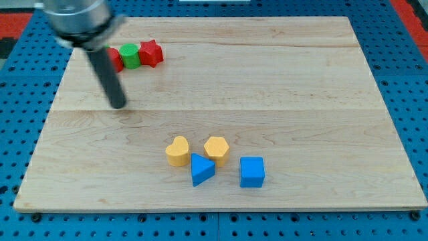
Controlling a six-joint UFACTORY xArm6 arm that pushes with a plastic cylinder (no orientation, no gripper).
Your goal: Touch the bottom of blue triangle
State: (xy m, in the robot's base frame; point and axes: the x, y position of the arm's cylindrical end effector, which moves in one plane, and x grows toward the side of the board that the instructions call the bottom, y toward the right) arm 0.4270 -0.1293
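Observation:
The blue triangle [201, 169] lies on the wooden board [301, 87] at the view's lower middle, touching or nearly touching a yellow heart [177, 150] at its upper left and a yellow hexagon [217, 148] at its upper right. A blue cube [252, 172] sits just to its right. My tip [118, 104] is far off at the view's upper left, well above and left of the blue triangle, touching no block.
A red block [114, 59], partly hidden behind the rod, a green cylinder [130, 56] and a red star [151, 53] sit in a row near the board's top-left edge. A blue pegboard [408, 100] surrounds the board.

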